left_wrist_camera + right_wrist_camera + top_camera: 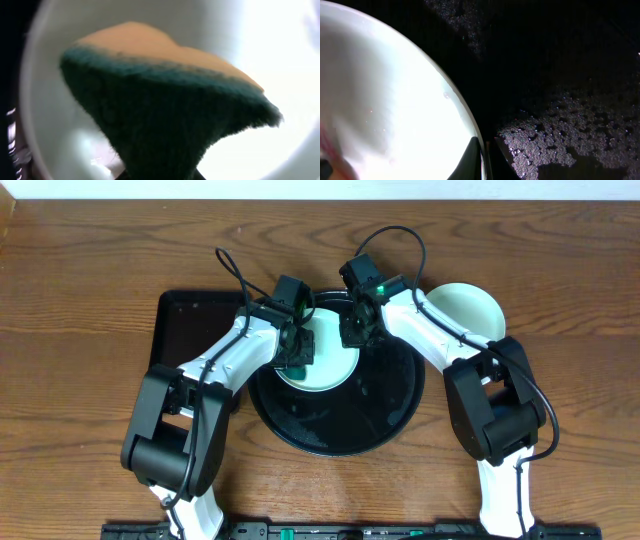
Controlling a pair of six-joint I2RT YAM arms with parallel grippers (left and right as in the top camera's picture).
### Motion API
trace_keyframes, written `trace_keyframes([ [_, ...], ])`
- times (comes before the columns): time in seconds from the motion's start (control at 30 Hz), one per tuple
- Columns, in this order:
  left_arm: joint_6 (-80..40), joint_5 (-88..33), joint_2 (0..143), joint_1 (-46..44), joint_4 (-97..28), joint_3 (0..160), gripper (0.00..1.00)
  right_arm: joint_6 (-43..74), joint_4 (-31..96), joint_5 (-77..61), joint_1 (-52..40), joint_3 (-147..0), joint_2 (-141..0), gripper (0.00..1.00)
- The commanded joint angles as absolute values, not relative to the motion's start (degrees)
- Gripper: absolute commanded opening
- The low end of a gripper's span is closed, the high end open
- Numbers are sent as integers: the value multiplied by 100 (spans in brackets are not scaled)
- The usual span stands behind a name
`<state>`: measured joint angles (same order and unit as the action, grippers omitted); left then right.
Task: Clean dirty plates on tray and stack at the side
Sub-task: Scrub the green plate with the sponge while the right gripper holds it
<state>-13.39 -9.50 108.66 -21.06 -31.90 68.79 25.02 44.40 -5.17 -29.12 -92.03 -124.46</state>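
A pale plate [325, 365] lies on the large round black tray [390, 415]. My left gripper [297, 352] is shut on a green and yellow sponge [165, 110] and presses it onto the plate's left part. My right gripper [357, 330] is shut on the plate's right rim [470, 120], one finger on each side of the rim. The plate shows behind the sponge in the left wrist view [280, 60]. A faint red smear shows at the lower left of the right wrist view [327, 142]. A second pale mint plate [466, 310] lies on the table at the right of the tray.
A rectangular black tray [190, 330] lies left of the round tray, under my left arm. The round tray's surface is wet and beaded with droplets [570, 135]. The wooden table [80, 300] surrounds both trays.
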Motion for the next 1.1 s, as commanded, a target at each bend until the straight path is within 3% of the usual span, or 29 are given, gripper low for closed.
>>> trace_keyframes([
  [0.0, -272, -1640, 10892, -2097, -3100, 6831, 8, 2609, 4372, -344, -2897, -9137, -12667, 1],
  [0.27, -674, 709, 11021, -2093, -1911, 6829, 8, 2604, 4351, -340, -2897, -9137, -12667, 1],
  [0.53, -996, 902, 11404, -2093, -2005, 6829, 8, 2604, 4351, -327, -2897, -9137, -12667, 1],
  [0.63, -744, 132, 11325, -2093, -2628, 6842, 7, 2604, 4348, -327, -2897, -9137, -12667, 1],
  [0.83, 838, -2812, 11126, -2093, -3743, 7105, 8, 2606, 4300, -325, -2897, -9137, -12667, 1],
  [1.07, 762, -2453, 11111, -2056, -3020, 7113, 8, 2604, 4300, -327, -2897, -9137, -12667, 1],
])
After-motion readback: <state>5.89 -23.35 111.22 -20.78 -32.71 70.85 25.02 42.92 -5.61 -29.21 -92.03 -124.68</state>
